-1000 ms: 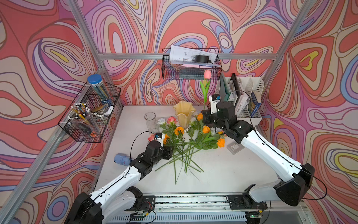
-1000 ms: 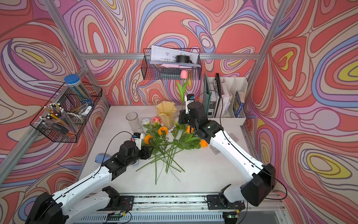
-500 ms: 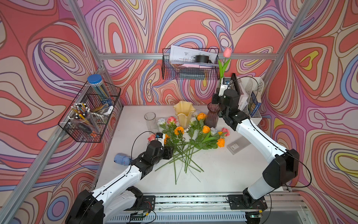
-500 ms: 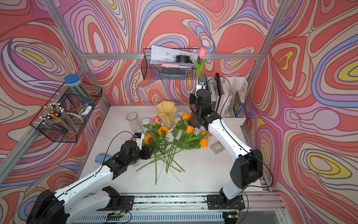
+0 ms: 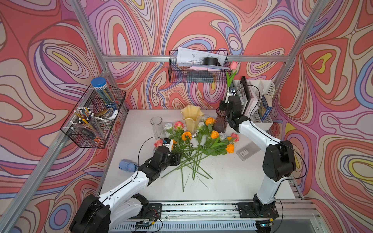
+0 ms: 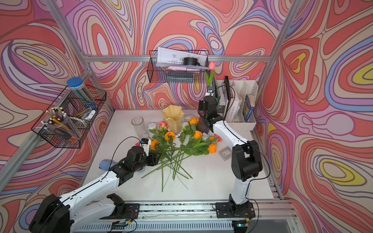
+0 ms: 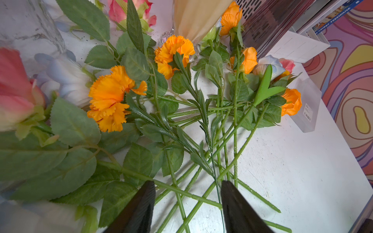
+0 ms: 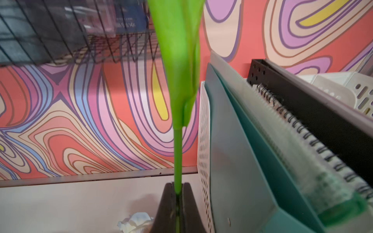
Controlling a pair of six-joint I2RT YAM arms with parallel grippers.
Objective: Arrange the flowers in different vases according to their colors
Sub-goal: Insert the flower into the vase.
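Note:
My right gripper (image 8: 177, 187) is shut on the green stem of a pink tulip (image 5: 234, 65), held upright above the dark purple vase (image 5: 220, 121) at the back right. The stem's lower end is hidden behind the gripper (image 6: 209, 91). The other flowers (image 5: 197, 141), orange, pink and white, lie in a fan on the table in front of the yellow ruffled vase (image 5: 191, 119) and the clear glass vase (image 5: 156, 126). My left gripper (image 7: 187, 193) is open just over the crossed stems (image 7: 181, 193), with several stems between its fingers.
A wire basket (image 5: 94, 121) with a pen cup and a blue-lidded tube hangs on the left wall, another (image 5: 198, 68) on the back wall. A white file rack (image 5: 260, 113) stands close right of the purple vase. A clear labelled box (image 5: 248, 151) and a blue object (image 5: 127, 165) lie on the table.
My right gripper carried the tulip up and to the right from above the flower pile, then came down a little over the purple vase. The left arm has not moved.

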